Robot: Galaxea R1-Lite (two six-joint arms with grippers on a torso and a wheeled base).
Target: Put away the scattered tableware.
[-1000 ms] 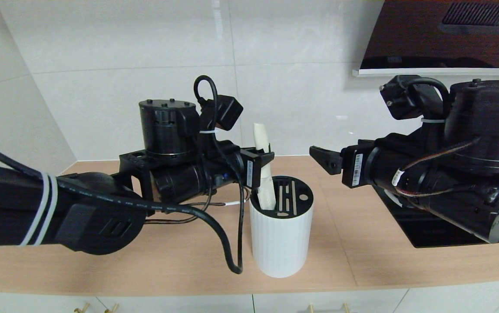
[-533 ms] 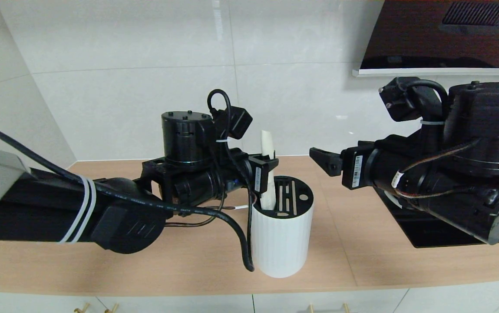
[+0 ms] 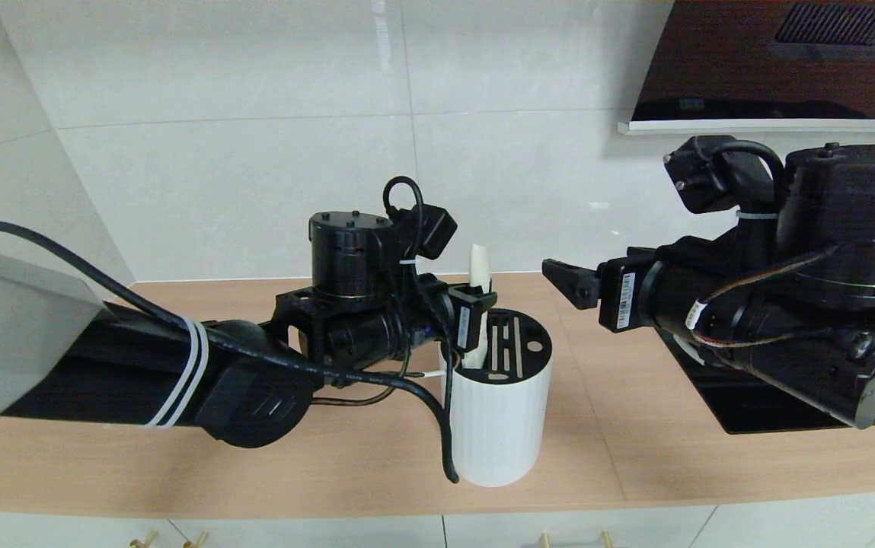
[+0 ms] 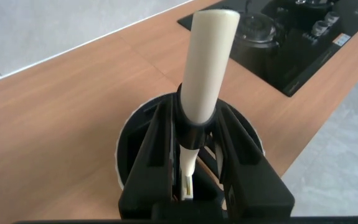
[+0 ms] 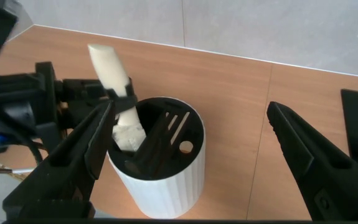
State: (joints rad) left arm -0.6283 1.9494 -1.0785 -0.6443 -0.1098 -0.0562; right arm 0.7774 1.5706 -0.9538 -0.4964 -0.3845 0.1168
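No text, number or sign can be read. A white barcode sticker [image 3: 624, 300] stands on the right arm's black wrist housing [image 3: 673, 293]. A narrow white label [image 3: 464, 327] stands on the left arm's black wrist housing [image 3: 365, 339]. A small white sticker [image 4: 341, 38] lies on the black glass hob [image 4: 278, 56]. The print on each is too small to make out.

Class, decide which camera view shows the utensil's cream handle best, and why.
The left wrist view: the cream handle stands whole, close, clamped in the left hand. The right wrist view shows it tilted in the white holder; the head view, partly behind the hand.
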